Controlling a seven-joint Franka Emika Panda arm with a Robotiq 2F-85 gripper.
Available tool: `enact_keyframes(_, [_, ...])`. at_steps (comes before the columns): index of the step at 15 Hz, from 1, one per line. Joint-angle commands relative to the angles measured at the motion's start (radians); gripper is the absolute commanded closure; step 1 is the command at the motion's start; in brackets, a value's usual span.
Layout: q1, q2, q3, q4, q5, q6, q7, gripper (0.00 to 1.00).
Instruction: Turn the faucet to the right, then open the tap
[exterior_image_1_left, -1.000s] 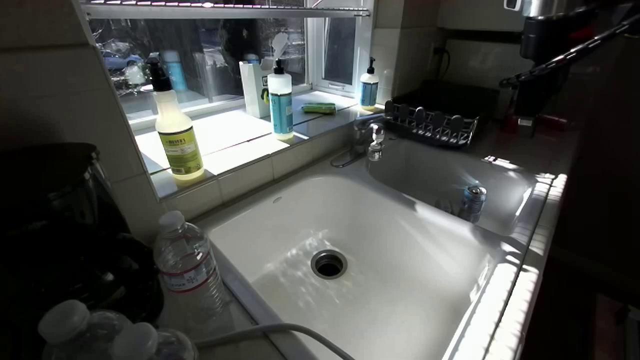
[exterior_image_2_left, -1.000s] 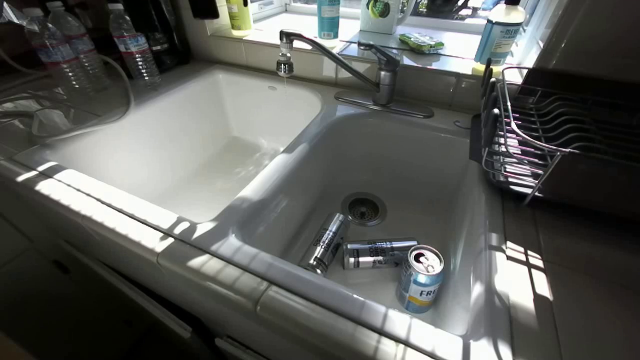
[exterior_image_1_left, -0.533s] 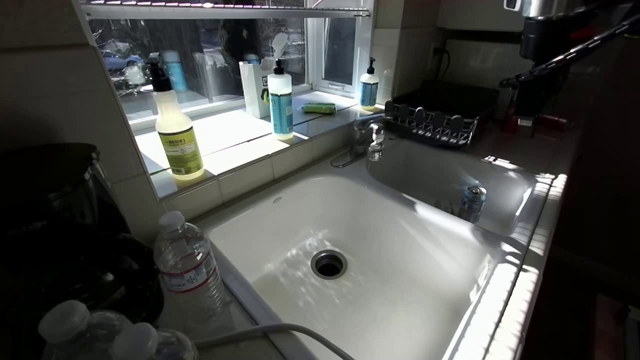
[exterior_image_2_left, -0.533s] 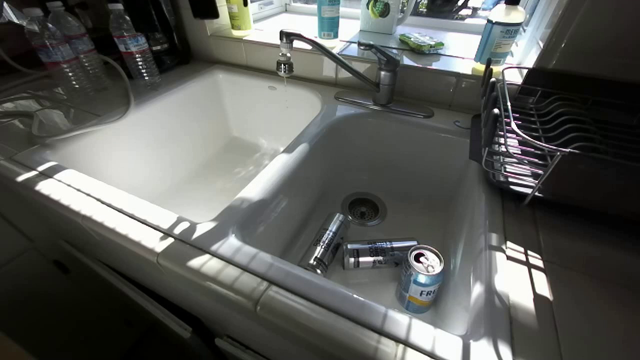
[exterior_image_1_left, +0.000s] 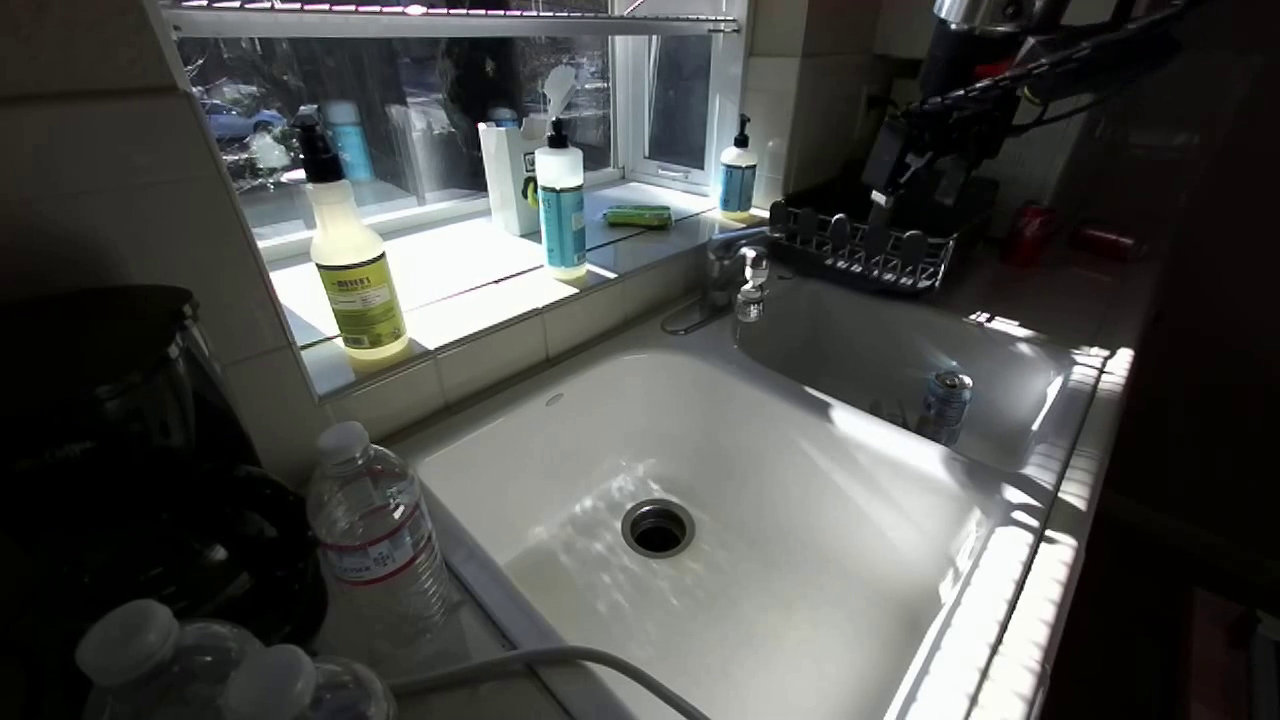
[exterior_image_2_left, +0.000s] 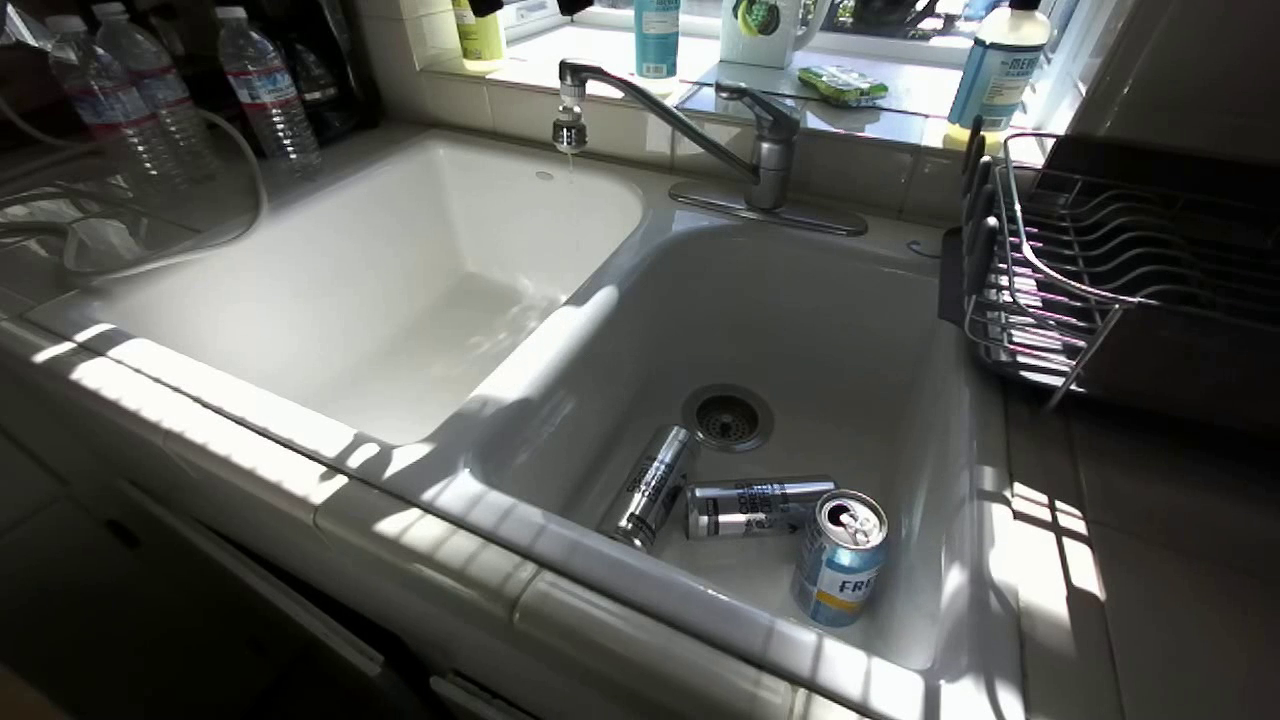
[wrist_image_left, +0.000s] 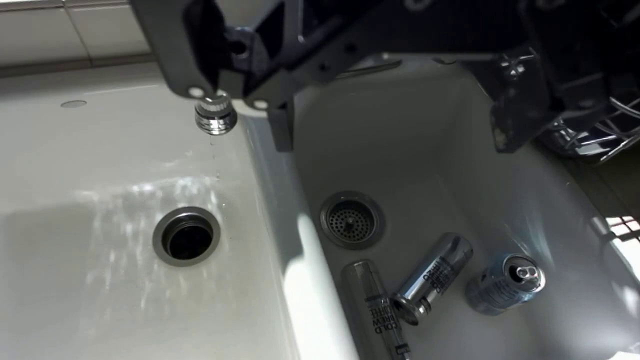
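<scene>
Your gripper (wrist_image_left: 393, 134) hangs spread, empty, over the sink (wrist_image_left: 280, 200). The chrome faucet (exterior_image_2_left: 712, 143) points away from the dish rack (exterior_image_2_left: 1085, 288), lever tap (exterior_image_2_left: 770, 108) on top. Turning seems unstarted; next, likely, push the spout (exterior_image_2_left: 655, 102) toward the rack.

Faucet (exterior_image_2_left: 680, 122): is gleaming silver.
Tap (exterior_image_2_left: 770, 112): is showing matching silver.
Sink (exterior_image_2_left: 500, 400): is shining white.
Two coffee cans (exterior_image_2_left: 652, 488) (exterior_image_2_left: 760, 507): are bearing black lettering on silver.
Blue can (exterior_image_2_left: 842, 570): is carrying dark lettering and a yellow band.
Yellow bottle (exterior_image_1_left: 358, 275): is wearing a lime label and black top.
Jug (exterior_image_2_left: 768, 35): is displaying a green-and-yellow picture on white.
Water bottle (exterior_image_1_left: 380, 540): is showing a red-banded label, white cap.
Jaws: are appearing black.
</scene>
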Motion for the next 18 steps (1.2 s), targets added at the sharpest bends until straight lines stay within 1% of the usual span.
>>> enact_keyframes(1, [0.005, 0.148, 0.008, 0.124, 0.04, 0.061, 0.122, 0.0])
enact_keyframes(6, [0.032, 0.296, 0.006, 0.243, 0.062, 0.064, 0.23, 0.0])
enact_keyframes(10, [0.049, 0.377, -0.008, 0.307, 0.084, 0.083, 0.264, 0.0])
enact_keyframes(13, [0.057, 0.418, -0.021, 0.34, 0.1, 0.096, 0.284, 0.0])
enact_keyframes(18, [0.063, 0.452, -0.038, 0.36, 0.147, 0.07, 0.275, 0.0])
